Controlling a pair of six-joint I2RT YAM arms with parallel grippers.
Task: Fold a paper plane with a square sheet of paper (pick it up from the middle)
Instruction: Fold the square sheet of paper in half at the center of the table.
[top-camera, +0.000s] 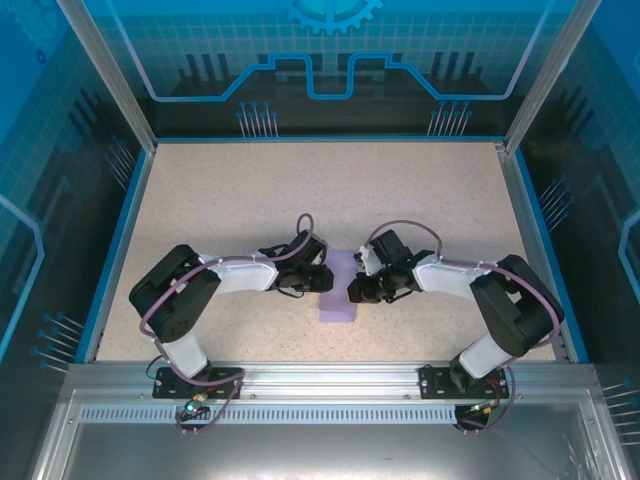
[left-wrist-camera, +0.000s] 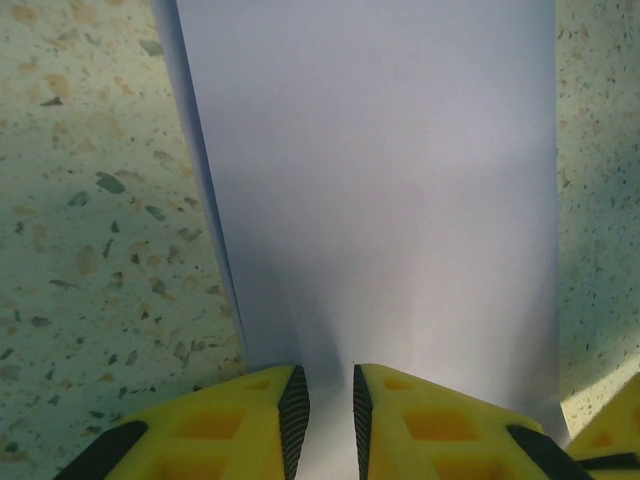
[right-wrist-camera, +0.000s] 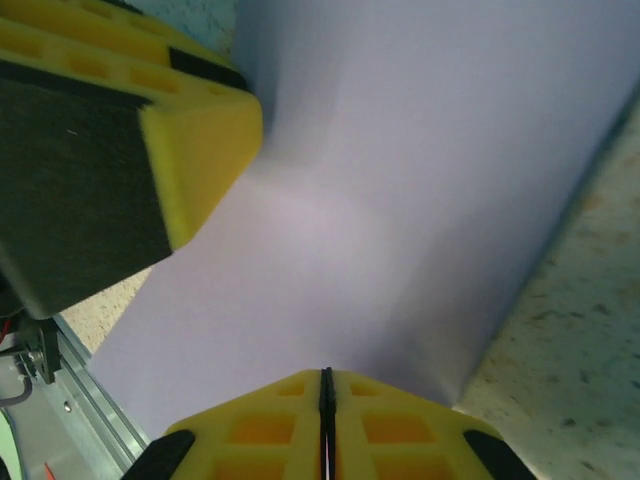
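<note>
**Sheet edges and contact points: largely obscured**

Top view: parts of the left and right sides of the rectangular sheet of paper (top-camera: 338, 290) on the counter (top-camera: 250, 200) lie under the arms' wrists. Fingertip contact cannot be judged, and the sheet's layers are too small to count. Left wrist view: the sheet's far edge runs off the top. Its near edge is hidden behind the left gripper (left-wrist-camera: 331, 385), itself cut off at the bottom. A yellow piece (left-wrist-camera: 612, 425) right of the sheet is cropped at the corner. Right wrist view: the sheet leaves the picture at top and right. Its near edge disappears behind the right gripper (right-wrist-camera: 326, 380), pinch unconfirmed. A blurred finger (right-wrist-camera: 120, 150) left of the sheet is cut by the edge.
</note>
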